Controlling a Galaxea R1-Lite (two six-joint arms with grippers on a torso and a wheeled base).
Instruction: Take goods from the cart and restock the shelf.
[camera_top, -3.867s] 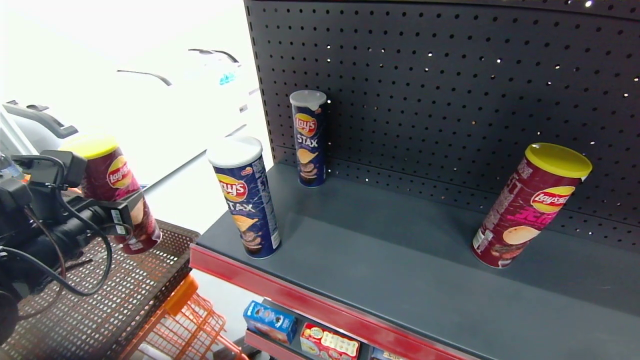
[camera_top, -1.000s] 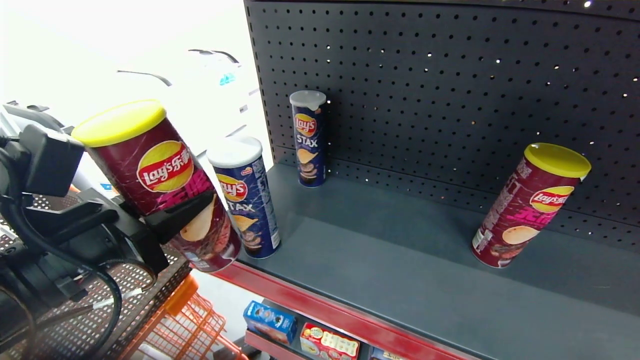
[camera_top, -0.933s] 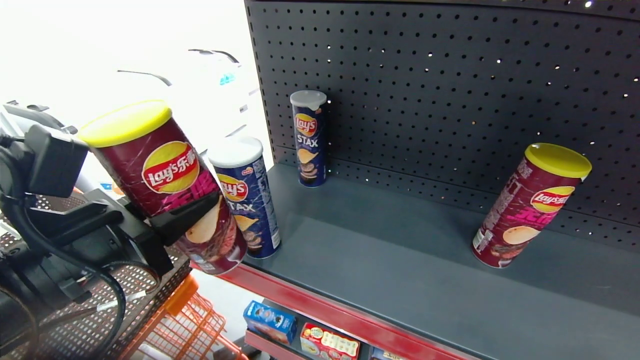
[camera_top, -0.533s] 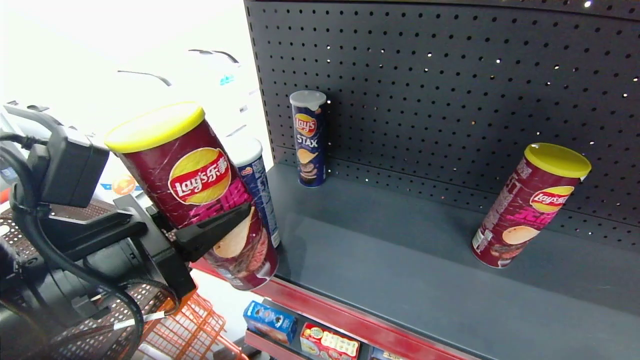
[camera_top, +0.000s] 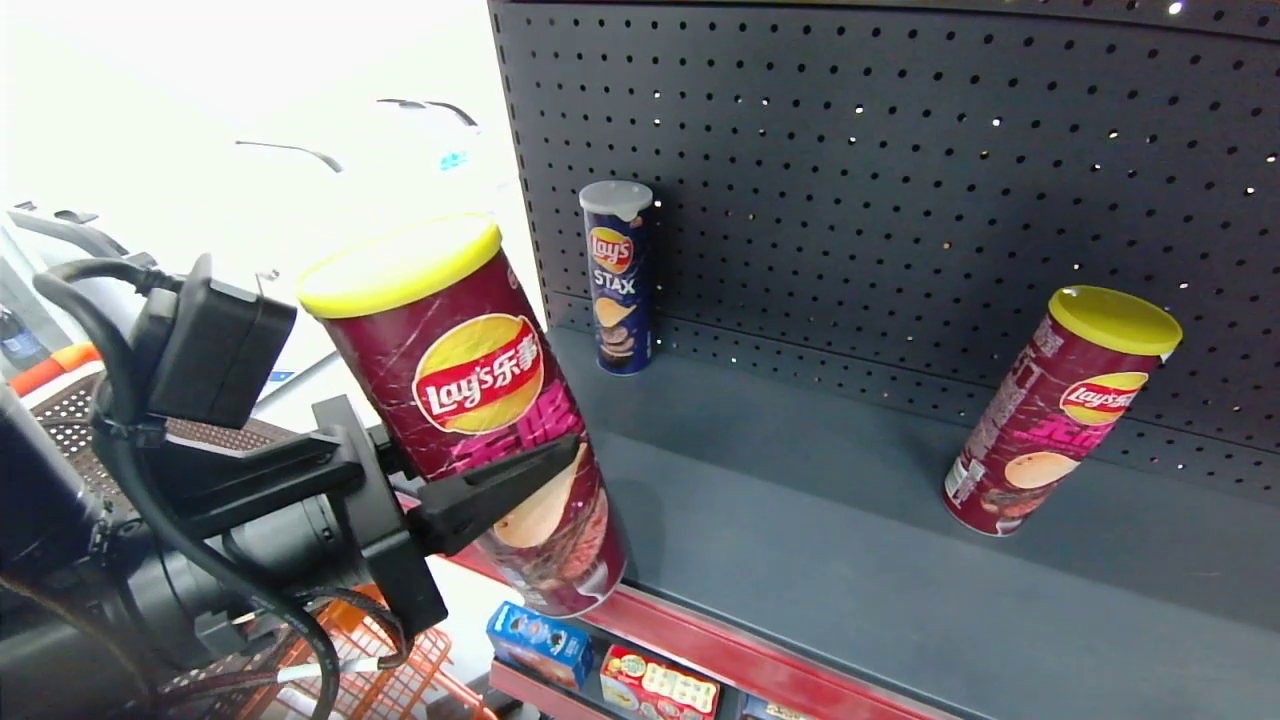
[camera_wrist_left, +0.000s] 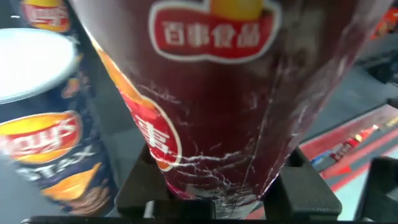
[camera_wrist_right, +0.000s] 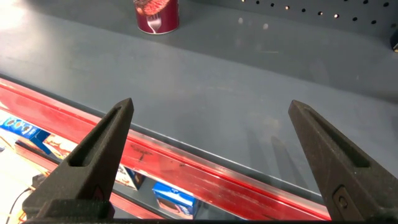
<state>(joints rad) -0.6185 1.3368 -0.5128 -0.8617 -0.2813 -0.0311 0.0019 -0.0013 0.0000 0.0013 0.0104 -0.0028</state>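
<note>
My left gripper (camera_top: 525, 470) is shut on a maroon chip can with a yellow lid (camera_top: 460, 390), held tilted over the red front lip (camera_top: 720, 645) of the grey shelf (camera_top: 800, 530). The left wrist view has the same maroon can (camera_wrist_left: 230, 93) up close, and beside it a blue can with a white lid (camera_wrist_left: 43, 124) standing on the shelf. Another blue can (camera_top: 618, 275) stands at the back against the pegboard. A second maroon can (camera_top: 1060, 410) stands at the right; its base (camera_wrist_right: 157, 14) shows past my right gripper (camera_wrist_right: 214, 155), which hangs open over the shelf's front edge.
A black pegboard wall (camera_top: 900, 180) backs the shelf. Below the red lip a lower shelf holds small boxes (camera_top: 540, 640). The orange cart (camera_top: 400, 670) and a brown perforated tray (camera_top: 60, 420) sit at the left. Bare shelf (camera_wrist_right: 249, 74) lies between the cans.
My left arm has carried the maroon can up and to the right, from over the cart to the shelf's front edge. It now hides the front blue can in the head view.
</note>
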